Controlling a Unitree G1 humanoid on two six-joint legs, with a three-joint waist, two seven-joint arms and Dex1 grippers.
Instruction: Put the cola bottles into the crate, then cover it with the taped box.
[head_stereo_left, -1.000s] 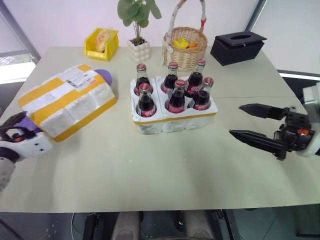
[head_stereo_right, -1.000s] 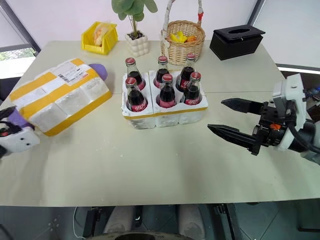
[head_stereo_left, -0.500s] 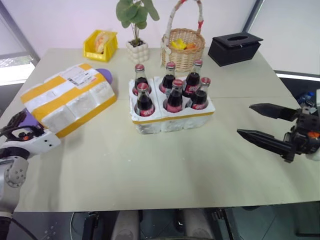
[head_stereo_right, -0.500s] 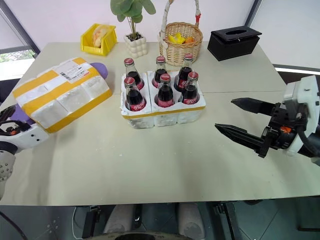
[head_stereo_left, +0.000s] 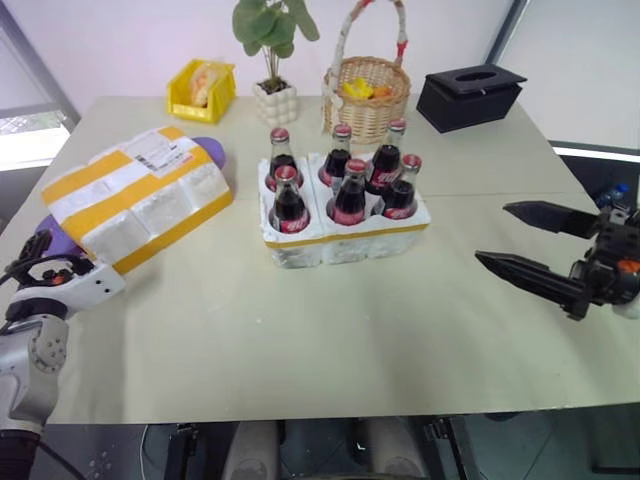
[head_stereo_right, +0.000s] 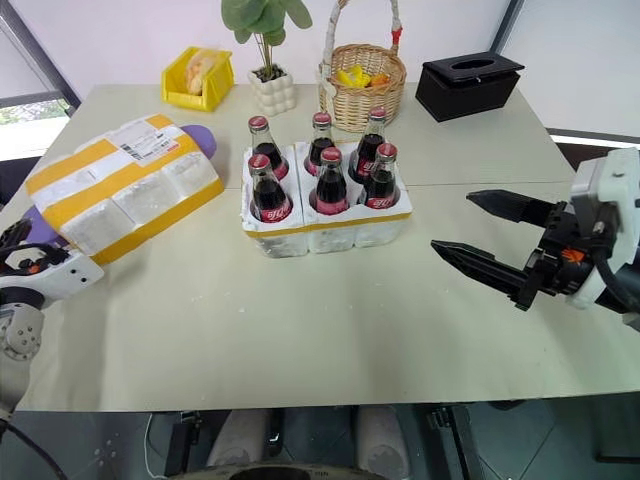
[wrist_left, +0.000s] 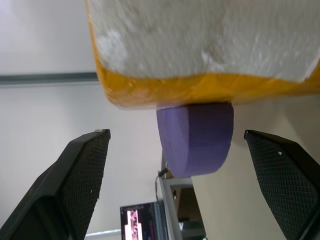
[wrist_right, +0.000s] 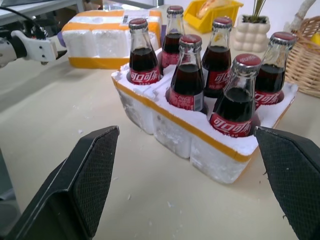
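Note:
Several cola bottles (head_stereo_left: 350, 192) with red caps stand upright in the holes of the white foam crate (head_stereo_left: 345, 241) at the table's middle. The taped box (head_stereo_left: 135, 195) lies to the left, tilted, propped on purple discs (wrist_left: 197, 137). At the box's near left end is my left gripper (wrist_left: 175, 132), open, with the box's yellow-taped corner (wrist_left: 200, 90) and a purple disc just ahead between its fingers, touching neither. My right gripper (head_stereo_left: 494, 232) hovers open over the table to the right of the crate, pointing at the bottles (wrist_right: 187, 75), with nothing in it.
Along the far edge stand a yellow bin (head_stereo_left: 203, 88), a potted plant (head_stereo_left: 277, 100), a woven basket (head_stereo_left: 368, 95) and a black box (head_stereo_left: 472, 93). The near table edge (head_stereo_left: 300, 415) runs below both grippers.
My left hand has sunk a little and its wrist has turned level at the box's near end. The right gripper drew a little to the right, away from the crate; the bottles and box stayed put. The view shifted slightly.

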